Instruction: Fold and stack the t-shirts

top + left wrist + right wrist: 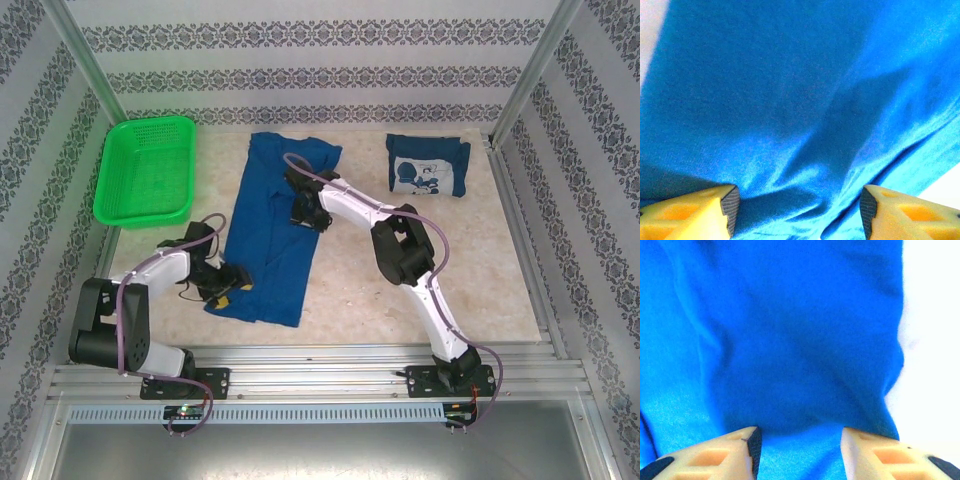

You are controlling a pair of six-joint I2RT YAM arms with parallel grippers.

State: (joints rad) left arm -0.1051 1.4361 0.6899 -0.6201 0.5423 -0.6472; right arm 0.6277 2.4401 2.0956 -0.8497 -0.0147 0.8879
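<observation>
Blue cotton took up the middle of the pale table [400, 290]: one t-shirt [270, 240] lay in a long strip running from the far side towards the arms, its sides turned in. A second t-shirt [428, 165], already folded into a small packet (printed side up), sat at the far right, well apart from the first. A green basket [108, 170] stood at the far left.

The left gripper [228, 282] rested at the strip's near left corner, and in its wrist view it [799, 212] had its yellow fingers spread wide over wrinkled cloth. The right gripper [305, 212] sat on the strip's upper half; up close it [799, 450] was likewise unclenched, near the cloth's right edge.
</observation>
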